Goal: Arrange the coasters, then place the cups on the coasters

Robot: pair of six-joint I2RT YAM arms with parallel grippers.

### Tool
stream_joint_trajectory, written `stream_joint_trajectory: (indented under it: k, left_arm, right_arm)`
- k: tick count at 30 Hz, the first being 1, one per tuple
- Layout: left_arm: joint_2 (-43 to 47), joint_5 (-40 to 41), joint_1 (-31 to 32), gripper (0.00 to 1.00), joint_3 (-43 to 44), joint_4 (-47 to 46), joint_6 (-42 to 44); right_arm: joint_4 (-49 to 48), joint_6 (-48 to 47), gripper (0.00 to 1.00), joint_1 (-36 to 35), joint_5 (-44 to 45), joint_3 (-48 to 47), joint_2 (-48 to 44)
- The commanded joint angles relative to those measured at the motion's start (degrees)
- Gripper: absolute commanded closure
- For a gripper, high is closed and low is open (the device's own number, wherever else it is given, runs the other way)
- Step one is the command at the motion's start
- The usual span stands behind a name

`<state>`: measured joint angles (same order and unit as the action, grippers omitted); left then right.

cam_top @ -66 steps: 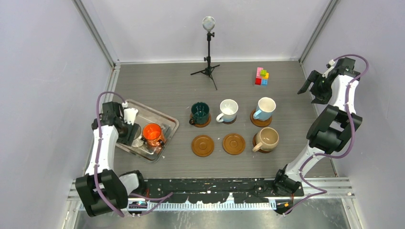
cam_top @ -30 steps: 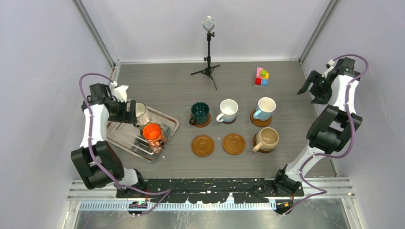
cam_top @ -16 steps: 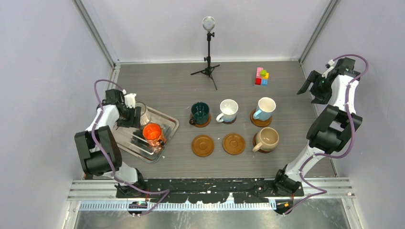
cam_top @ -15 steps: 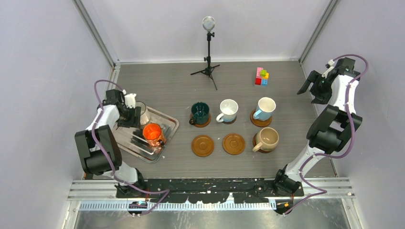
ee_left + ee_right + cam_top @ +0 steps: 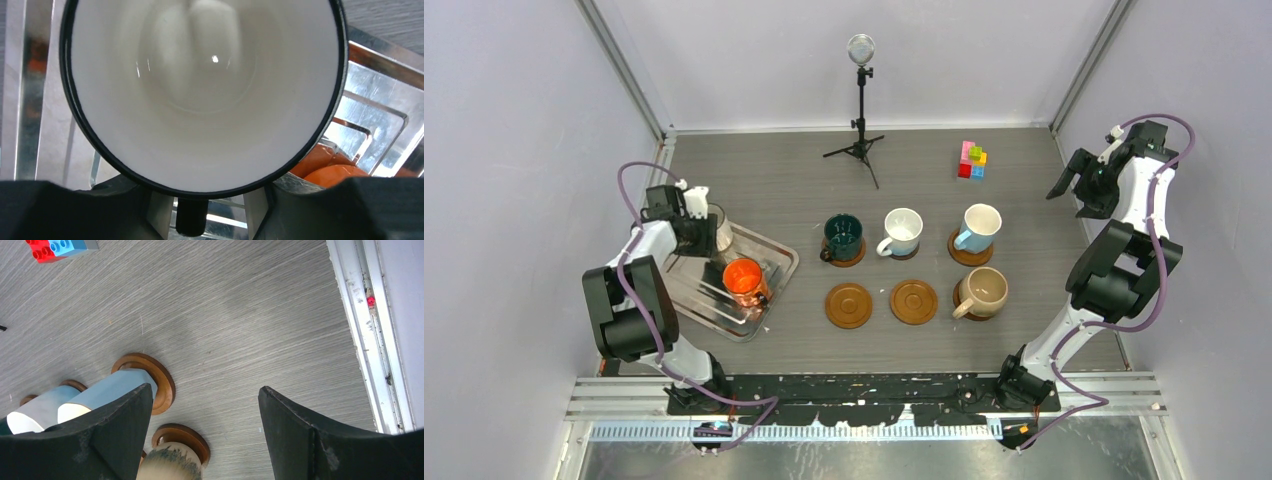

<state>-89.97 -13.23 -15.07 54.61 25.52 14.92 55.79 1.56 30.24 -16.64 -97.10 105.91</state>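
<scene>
Table (image 5: 764, 175): grey wood-grain top, walled in on three sides.
Tray (image 5: 692, 290): rectangular silver metal, set askew on the left of the table.
Tripod stand (image 5: 861, 130): black, with a round head, at the far middle.
Left hand (image 5: 207, 220): at the tray's far corner, half spread astride the dark handle (image 5: 191, 225) of the white mug with dark rim (image 5: 200, 95). The wrist view shows a gap between the handle and one finger. The other finger does not touch it either.
Right hand (image 5: 205, 390): spread wide and empty, raised over the far right of the table, well apart from everything.
White mug with dark rim: in the tray's far corner, its mouth facing the wrist camera.
Orange mug (image 5: 744, 280): in the tray, near its right side.
Dark green mug (image 5: 842, 235), white mug (image 5: 903, 230), light blue mug (image 5: 979, 227): a far row, each on a coaster.
Beige mug (image 5: 984, 290): on a coaster just in front of the light blue mug.
Bare coasters (image 5: 849, 305) (image 5: 914, 301): two brown discs with raised rims, side by side in the near row, left of the beige mug.
Toy blocks (image 5: 971, 160): a small coloured cluster, far right of centre.
</scene>
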Motion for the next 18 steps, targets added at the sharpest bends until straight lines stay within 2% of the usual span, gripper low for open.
stream_joint_trajectory:
  k: [1,6,12,13,18]
  left_arm:
    - [1.6,-2.5,0.0,0.53,-0.1,-6.3,-1.0]
    - [0.9,-1.2,0.0,0.63,0.4,-6.4,0.1]
    - [3.1,-0.2,-0.1,0.97,0.9,-5.7,1.2]
    - [3.7,-0.1,-0.1,1.00,1.0,-5.7,1.2]
    - [8.6,0.4,-0.1,1.00,2.3,-4.4,0.0]
  right_arm:
    - [0.2,-0.6,0.18,0.2,0.5,-1.1,-2.2]
    - [0.2,-0.7,0.18,0.2,0.5,-1.4,-2.0]
    - [0.3,-0.8,0.19,0.1,0.6,-1.3,-1.9]
    - [0.4,-0.9,0.18,0.2,0.6,-1.3,-1.8]
    - [1.2,-1.2,0.19,0.2,0.9,-2.3,-1.5]
